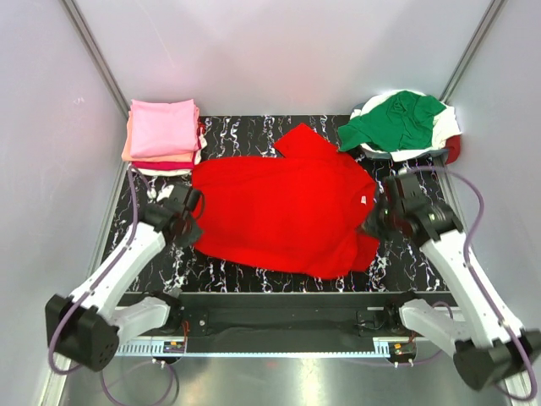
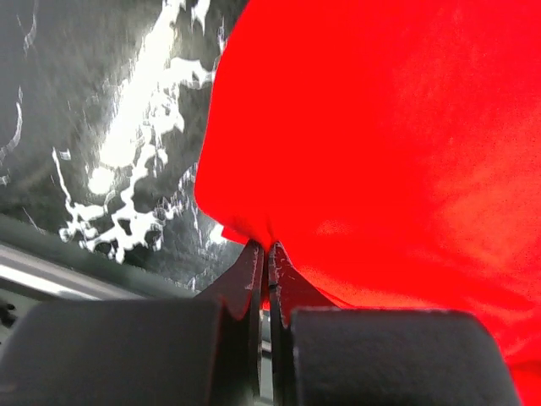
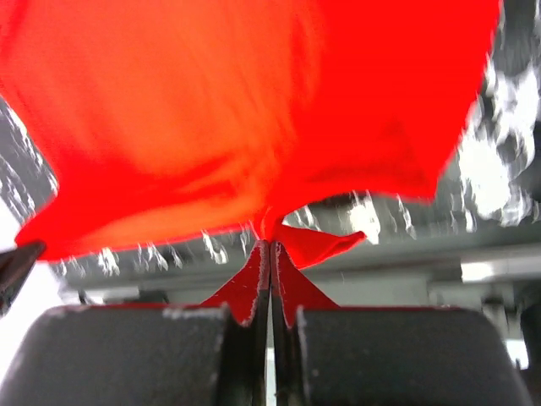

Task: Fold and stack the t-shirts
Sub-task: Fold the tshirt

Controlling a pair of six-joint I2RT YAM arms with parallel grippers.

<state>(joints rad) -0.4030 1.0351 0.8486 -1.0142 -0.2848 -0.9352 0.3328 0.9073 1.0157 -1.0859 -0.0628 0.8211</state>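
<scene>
Cloth covers much of the table in the overhead view. The bright red t-shirt (image 1: 283, 203) lies spread across the middle of the table (image 1: 406, 262), a black slab veined with white like marble. The shirt is soft and matte, its surface gently rumpled, with one sleeve pointing to the far edge. The left gripper (image 1: 190, 211) sits at its left margin and the right gripper (image 1: 374, 222) at its right margin. At the far left corner stands a folded stack (image 1: 161, 156), square and flat, with a pink shirt (image 1: 163, 127) on top and salmon, dark red and white layers showing at its edges. At the far right a green shirt (image 1: 393, 120) lies crumpled over a rounded container (image 1: 397, 155), with white cloth beneath it.

In the left wrist view, the left gripper (image 2: 269, 254) has its dark, wedge-shaped jaws pressed together on a pinch of the red shirt's (image 2: 380, 144) curved edge, and the glossy marbled table (image 2: 127, 127) shows beside it.

In the right wrist view, the right gripper (image 3: 270, 247) is likewise clamped on the red fabric (image 3: 237, 110). The cloth gathers to a point at the jaws and fans upward in smooth folds, blurred toward the edges.
</scene>
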